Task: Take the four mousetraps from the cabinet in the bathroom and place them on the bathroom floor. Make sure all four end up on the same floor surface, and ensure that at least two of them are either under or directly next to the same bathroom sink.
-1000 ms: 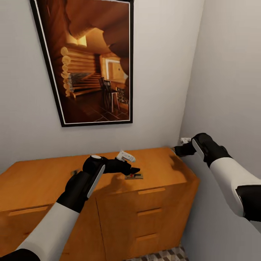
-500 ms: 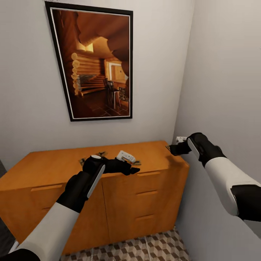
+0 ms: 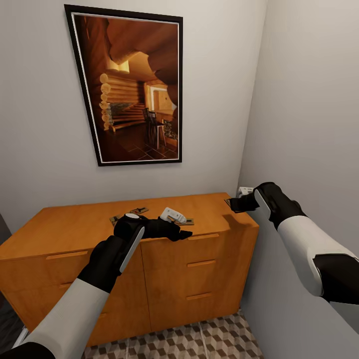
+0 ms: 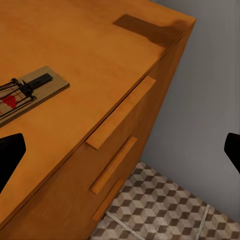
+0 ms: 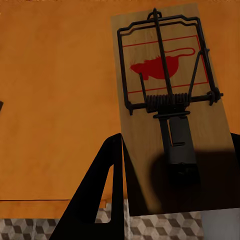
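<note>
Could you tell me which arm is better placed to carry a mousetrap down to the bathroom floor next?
The right: its gripper already holds a mousetrap between its fingers at the cabinet's right end. The left gripper is open and empty, hovering by the cabinet's front edge, to one side of another mousetrap.

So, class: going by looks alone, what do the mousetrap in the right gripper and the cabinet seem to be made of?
Mousetrap: a pale, matt wooden board, going by its faint grain; dark wire spring and bar that look like metal; printed red mouse mark.

Cabinet: orange-brown wood, or perhaps veneer, with a smooth satin finish and slab pulls of the same colour. Since this is a render, that remains open.
</note>
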Tool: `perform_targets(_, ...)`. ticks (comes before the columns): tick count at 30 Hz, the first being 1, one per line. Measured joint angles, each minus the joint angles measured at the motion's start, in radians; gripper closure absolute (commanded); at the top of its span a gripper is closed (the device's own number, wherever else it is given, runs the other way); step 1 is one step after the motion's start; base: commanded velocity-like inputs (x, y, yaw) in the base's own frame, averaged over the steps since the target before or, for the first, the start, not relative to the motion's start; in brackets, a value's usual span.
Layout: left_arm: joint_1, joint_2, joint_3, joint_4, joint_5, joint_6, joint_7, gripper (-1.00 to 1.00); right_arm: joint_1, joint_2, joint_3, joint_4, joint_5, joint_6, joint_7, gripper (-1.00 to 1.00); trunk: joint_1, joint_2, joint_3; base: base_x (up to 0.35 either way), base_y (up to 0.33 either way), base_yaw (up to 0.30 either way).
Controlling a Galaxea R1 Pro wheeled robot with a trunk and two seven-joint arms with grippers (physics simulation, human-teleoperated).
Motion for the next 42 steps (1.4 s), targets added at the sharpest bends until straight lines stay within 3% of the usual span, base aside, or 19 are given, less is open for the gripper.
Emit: perform_targets(42, 0.0, -0.001, 0.0, 0.001, 0.001, -0.001, 0.0, -1.0, 0.0, -0.001, 0.0, 0.0, 0.0, -0.001, -0.002, 1.0, 0.0, 0.0, 0.0, 0.0, 0.0, 0.0)
